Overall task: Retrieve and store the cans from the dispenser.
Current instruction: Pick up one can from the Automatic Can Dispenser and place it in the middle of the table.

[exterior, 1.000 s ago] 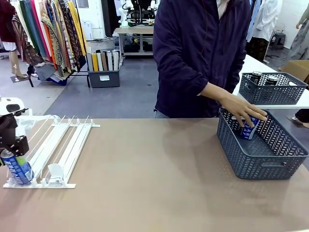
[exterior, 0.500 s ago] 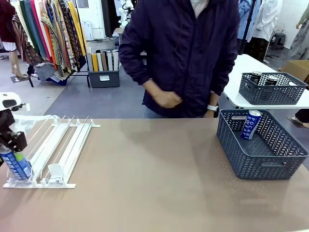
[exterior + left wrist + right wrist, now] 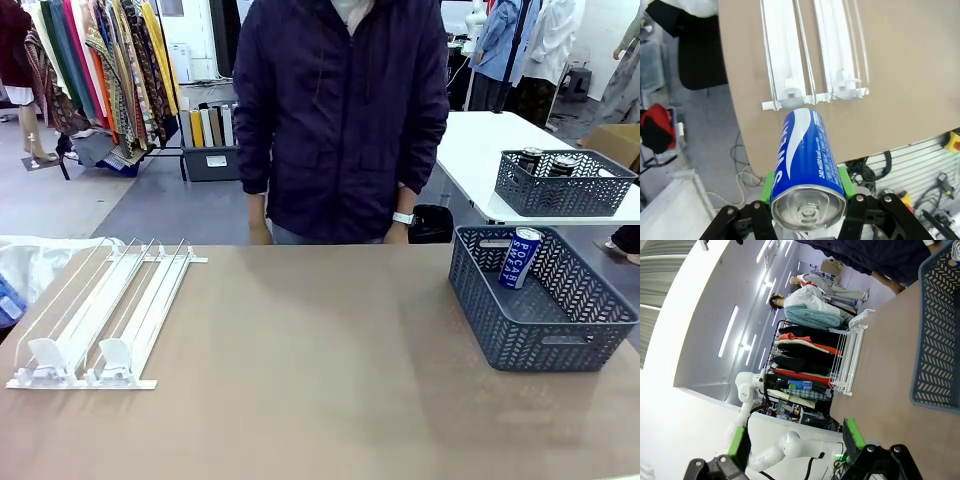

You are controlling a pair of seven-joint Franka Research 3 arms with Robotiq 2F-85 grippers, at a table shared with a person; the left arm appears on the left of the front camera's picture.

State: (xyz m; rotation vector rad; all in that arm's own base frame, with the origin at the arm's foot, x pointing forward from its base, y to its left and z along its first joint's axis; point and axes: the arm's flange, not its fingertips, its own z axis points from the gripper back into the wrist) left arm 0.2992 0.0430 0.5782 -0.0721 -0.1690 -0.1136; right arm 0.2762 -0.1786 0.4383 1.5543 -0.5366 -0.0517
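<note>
- Left hand (image 3: 809, 197) grips a blue drink can (image 3: 807, 160) off the bench edge, beyond the flat white rail dispenser (image 3: 812, 55).
- Right hand (image 3: 796, 442) stands wide, holding nothing.

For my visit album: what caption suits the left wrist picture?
Left gripper holds a blue can above the white dispenser.

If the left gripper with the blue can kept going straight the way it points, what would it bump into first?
Probably the front end of the white dispenser on the table. The left gripper, shut on the blue can, points at its clear stops, though depth is hard to judge.
</note>
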